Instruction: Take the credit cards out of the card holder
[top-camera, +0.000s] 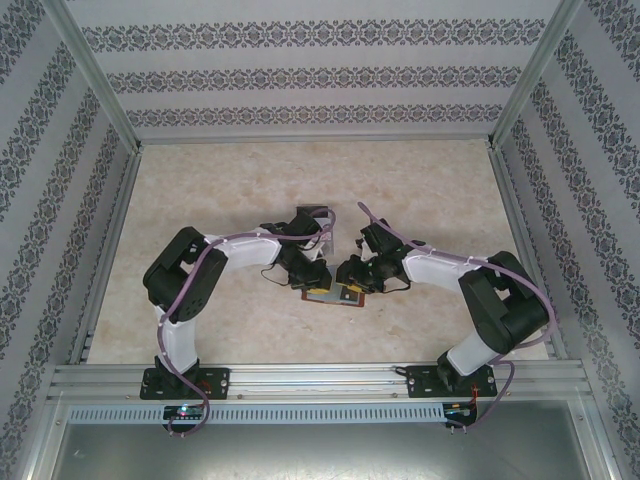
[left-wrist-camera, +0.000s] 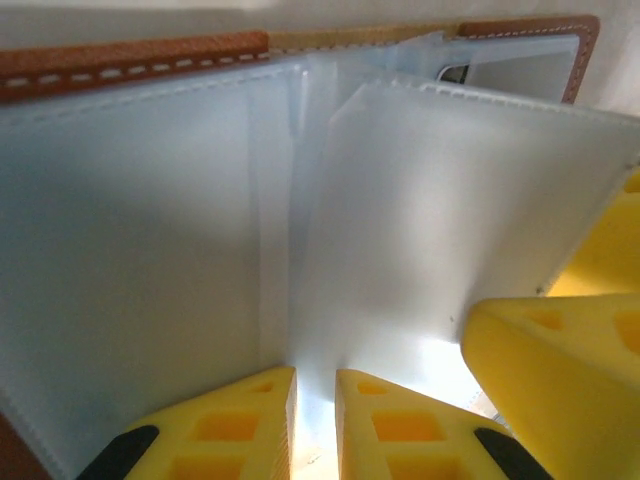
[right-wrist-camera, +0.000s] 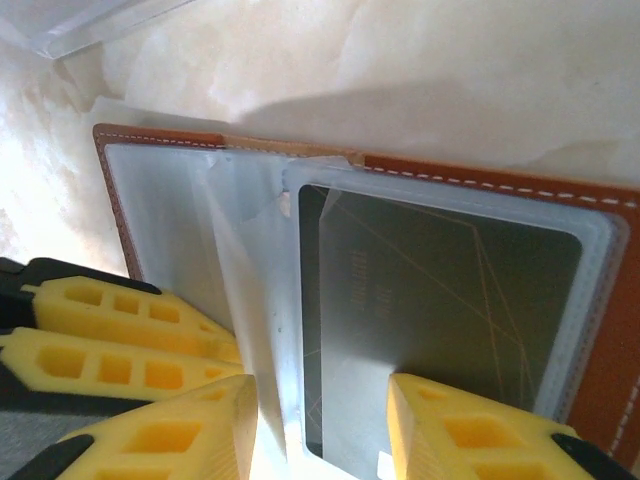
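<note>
Inside card holder (right-wrist-camera: 612, 340), a credit card (right-wrist-camera: 430, 290).

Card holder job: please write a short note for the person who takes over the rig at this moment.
Left gripper: part open at the edge of a clear sleeve of the open holder.
Right gripper: open, fingers astride the near edge of the next pocket.
Card: one grey card inside that pocket.
Done: holder lies open, sleeve parted.
Left: pull this card out, then check the other pockets.
</note>
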